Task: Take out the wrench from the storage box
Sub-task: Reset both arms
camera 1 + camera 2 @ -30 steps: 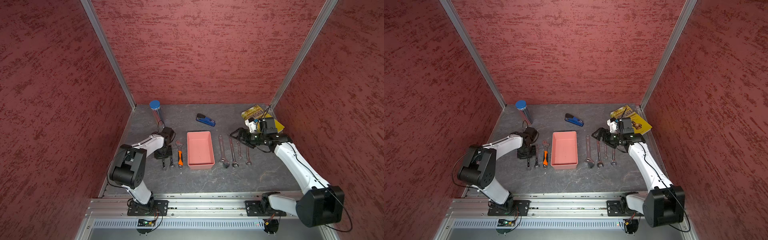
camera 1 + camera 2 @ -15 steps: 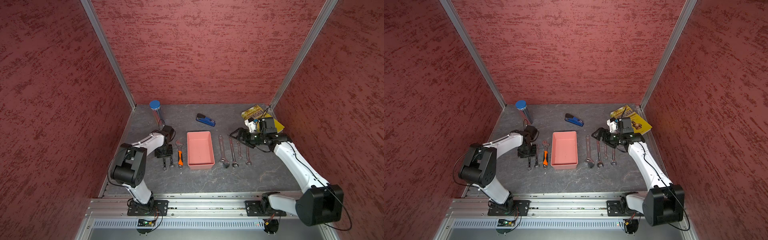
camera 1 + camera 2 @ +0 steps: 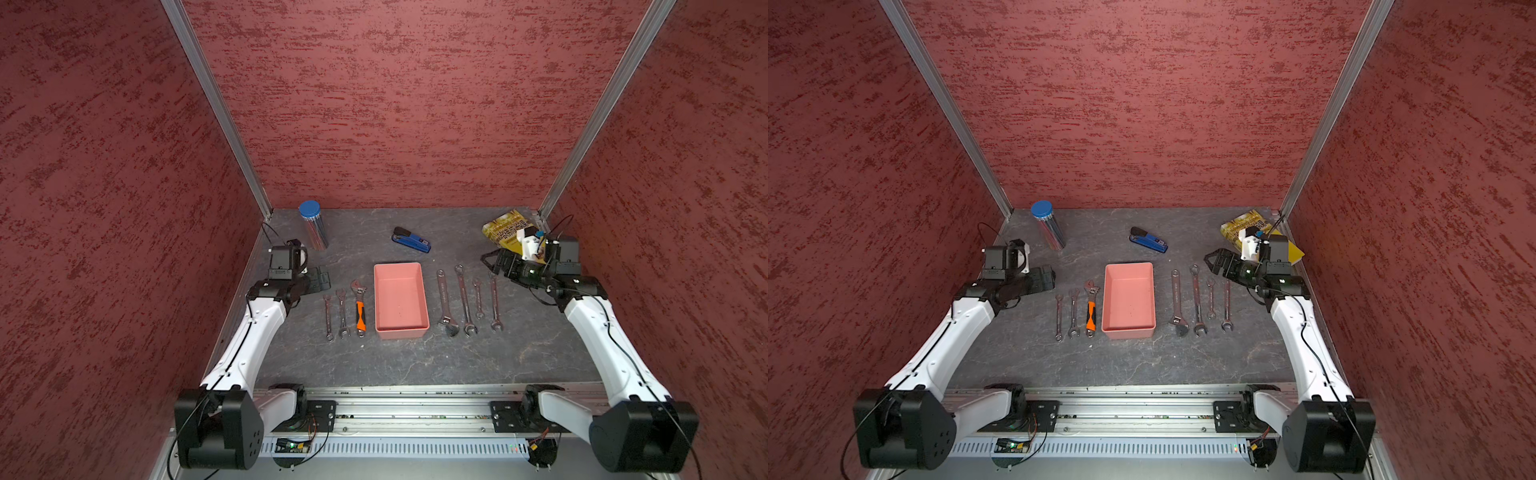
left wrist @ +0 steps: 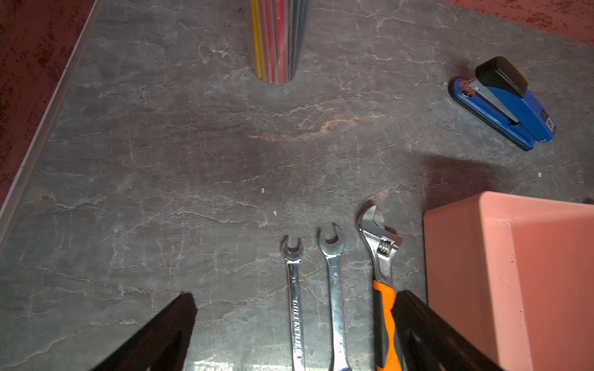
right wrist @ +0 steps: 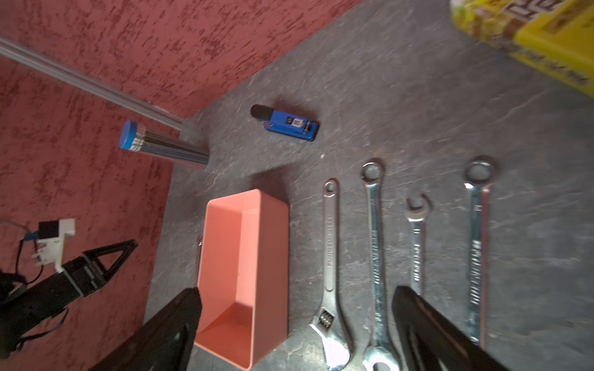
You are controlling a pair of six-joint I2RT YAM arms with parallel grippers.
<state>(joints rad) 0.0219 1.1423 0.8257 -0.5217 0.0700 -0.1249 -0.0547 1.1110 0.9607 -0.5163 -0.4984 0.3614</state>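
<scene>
1. Storage box (image 3: 401,291) at centre frame in both top views: salmon-pink plastic, low walls, rounded corners, long axis up-down the frame. Inside bare, no wrench in it.
2. Just left of it on the grey veined table (image 3: 374,365): orange-handled adjustable wrench (image 3: 360,316) nearest, then two slim chrome spanners (image 3: 341,313). To its right, four chrome wrenches (image 3: 464,299). All flat, parallel to the box.
3. Left gripper (image 3: 322,279) up-left of the left row and nearer it. Jaws spread wide, nothing between.
4. Right gripper (image 3: 490,264) at upper right, by the top ends of the right row, likewise spread and empty.
5. Judged: removal looks complete. No grasp left inside the box.
</scene>
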